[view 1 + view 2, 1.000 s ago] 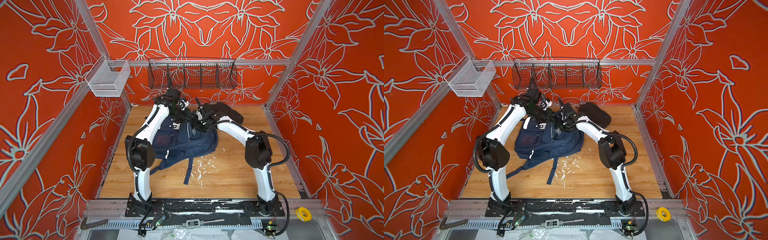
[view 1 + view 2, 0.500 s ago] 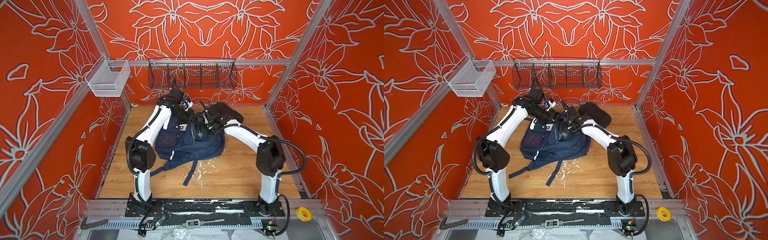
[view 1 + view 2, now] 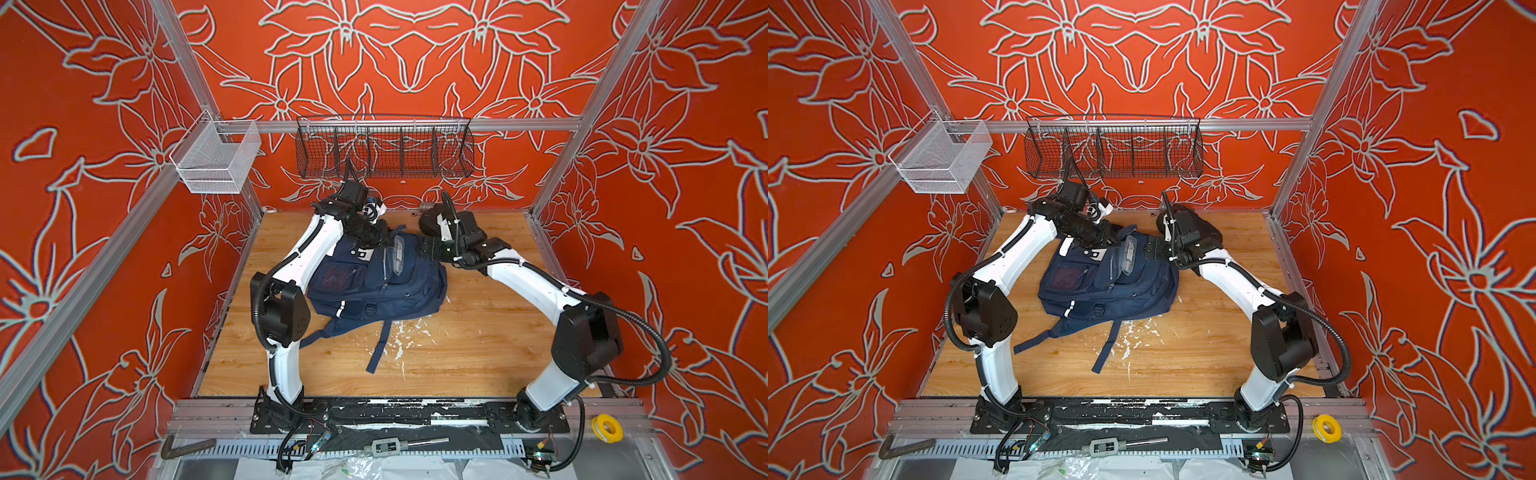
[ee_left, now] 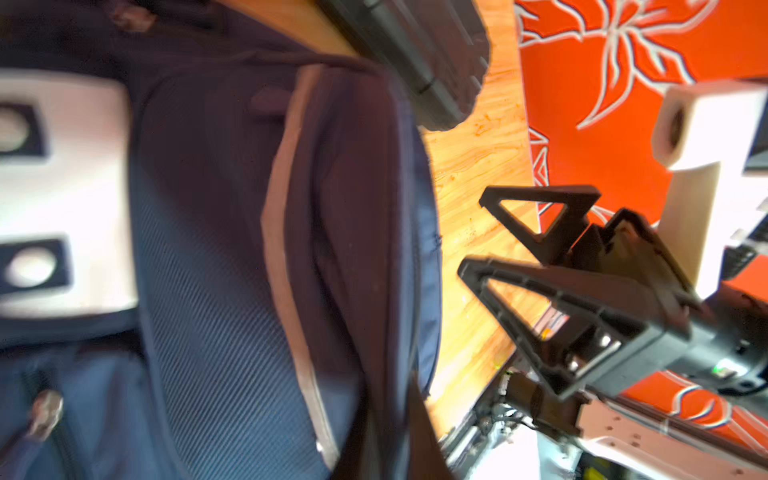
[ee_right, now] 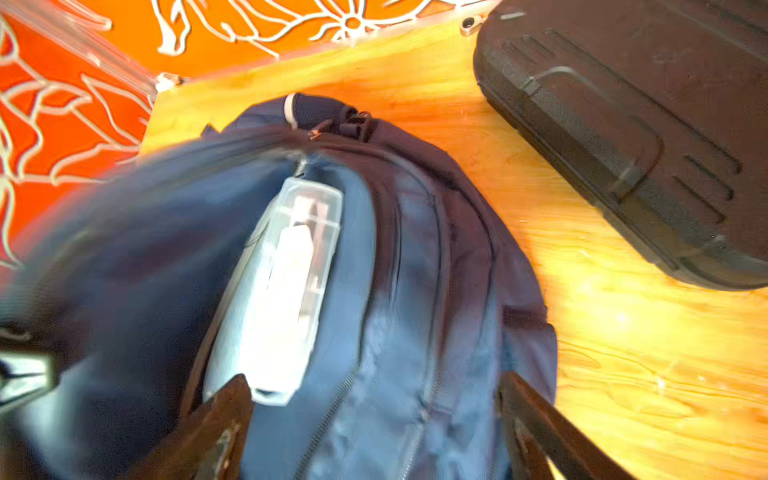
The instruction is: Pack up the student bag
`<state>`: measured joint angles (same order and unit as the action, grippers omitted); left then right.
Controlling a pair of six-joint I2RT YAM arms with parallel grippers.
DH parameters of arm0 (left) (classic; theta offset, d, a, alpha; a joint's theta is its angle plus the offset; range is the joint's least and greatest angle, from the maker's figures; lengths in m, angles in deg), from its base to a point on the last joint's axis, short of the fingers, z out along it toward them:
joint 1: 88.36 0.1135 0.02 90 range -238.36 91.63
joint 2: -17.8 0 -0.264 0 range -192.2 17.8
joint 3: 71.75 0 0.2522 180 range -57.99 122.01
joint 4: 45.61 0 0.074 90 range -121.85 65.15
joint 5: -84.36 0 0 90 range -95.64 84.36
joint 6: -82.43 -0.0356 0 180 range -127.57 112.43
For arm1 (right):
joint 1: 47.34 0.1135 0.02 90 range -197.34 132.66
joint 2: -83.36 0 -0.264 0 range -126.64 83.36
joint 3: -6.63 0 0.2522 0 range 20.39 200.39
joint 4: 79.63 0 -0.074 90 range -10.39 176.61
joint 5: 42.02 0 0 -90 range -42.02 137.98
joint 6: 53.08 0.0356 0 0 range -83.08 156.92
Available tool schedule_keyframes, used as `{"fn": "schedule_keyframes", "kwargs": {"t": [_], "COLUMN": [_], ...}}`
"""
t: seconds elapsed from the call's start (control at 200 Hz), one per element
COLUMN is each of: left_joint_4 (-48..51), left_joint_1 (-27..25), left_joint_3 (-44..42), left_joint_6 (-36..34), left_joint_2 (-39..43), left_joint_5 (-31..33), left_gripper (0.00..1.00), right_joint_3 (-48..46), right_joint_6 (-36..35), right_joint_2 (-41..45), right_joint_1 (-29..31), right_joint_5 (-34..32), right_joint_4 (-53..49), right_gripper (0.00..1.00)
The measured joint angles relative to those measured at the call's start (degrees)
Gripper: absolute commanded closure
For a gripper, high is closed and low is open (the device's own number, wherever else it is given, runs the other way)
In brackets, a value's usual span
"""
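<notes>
student bag (image 3: 374, 286) is lying mid-frame on the worktop (image 3: 478, 345), right claw (image 5: 372, 382) is hovering spread wide above the clear case (image 5: 286, 282) on it; left claw (image 3: 374, 240), can't tell its grip

Back it came: the right gripper (image 3: 424, 249) pulled off the student bag (image 3: 374, 291) toward three o'clock, and its elbow swung out wide the same way. That uncovered a clear plastic case (image 3: 397, 254) at the bag's open mouth. The bag itself slid a touch toward three o'clock and plumped up.
</notes>
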<state>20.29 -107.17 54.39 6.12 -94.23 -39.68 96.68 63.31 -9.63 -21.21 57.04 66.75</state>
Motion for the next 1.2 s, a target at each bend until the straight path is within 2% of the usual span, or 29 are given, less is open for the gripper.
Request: {"fn": "schedule_keyframes", "kwargs": {"t": [0.065, 0.15, 0.19, 0.28, 0.375, 0.47, 0.585, 0.665, 0.756, 0.836, 0.936, 1.001, 1.091, 1.201], "left_joint_4": [-1.95, -4.00, -4.33, -4.70, -5.88, -9.20, -15.30, -18.95, -22.53, -27.12, -32.48, -35.98, -40.28, -45.42], "left_joint_1": [-1.57, -3.21, -3.43, -3.15, -2.62, -2.54, -2.60, -2.56, -2.51, -2.51, -2.51, -2.51, -2.54, -2.58], "left_joint_3": [-0.35, -2.10, -3.10, -5.86, -11.50, -22.10, -36.35, -43.08, -46.42, -47.65, -49.92, -52.26, -55.95, -59.58], "left_joint_6": [-1.44, -5.95, -8.50, -18.03, -29.64, -42.25, -56.04, -62.12, -66.36, -69.37, -72.65, -73.96, -75.17, -75.52], "left_joint_2": [0.50, 2.71, 4.13, 8.33, 13.49, 18.97, 21.77, 21.51, 21.53, 21.68, 22.47, 23.08, 23.74, 25.42], "left_joint_5": [0.83, 3.04, 4.39, 8.52, 11.65, 15.10, 19.71, 22.36, 23.98, 24.61, 24.79, 24.72, 24.41, 23.45], "left_gripper": [0.56, 0.33, 0.29, 0.29, 0.33, 0.34, 0.36, 0.38, 0.39, 0.40, 0.41, 0.41, 0.41, 0.41], "right_joint_3": [-0.96, -1.36, -1.38, -1.40, -2.38, -4.92, -6.05, -4.83, -3.04, -2.25, 0.70, 3.37, 5.70, 7.56], "right_joint_6": [-2.80, -6.86, -8.33, -10.64, -11.45, -10.78, -7.91, -4.83, -1.62, 1.01, 3.17, 3.54, 3.80, 4.07], "right_joint_2": [3.13, 7.72, 9.49, 11.87, 11.67, 10.27, 6.95, 3.34, -0.46, -2.95, -6.88, -9.68, -11.47, -12.09], "right_joint_1": [0.11, 0.24, 0.24, 0.33, 0.87, 2.12, 3.85, 4.85, 5.81, 6.25, 6.25, 6.14, 4.96, 2.34], "right_joint_5": [-0.74, -1.79, -2.08, -2.32, -2.10, -0.87, 0.87, 2.56, 4.39, 6.12, 8.87, 10.27, 12.11, 16.48], "right_joint_4": [-0.04, 0.11, 0.26, 0.46, 0.39, 0.20, -0.79, -1.33, -1.07, -0.46, -1.57, -2.71, -4.90, -6.40], "right_gripper": [0.07, 0.09, 0.10, 0.15, 0.22, 0.28, 0.29, 0.29, 0.34, 0.49, 0.79, 0.90, 1.00, 1.00]}}
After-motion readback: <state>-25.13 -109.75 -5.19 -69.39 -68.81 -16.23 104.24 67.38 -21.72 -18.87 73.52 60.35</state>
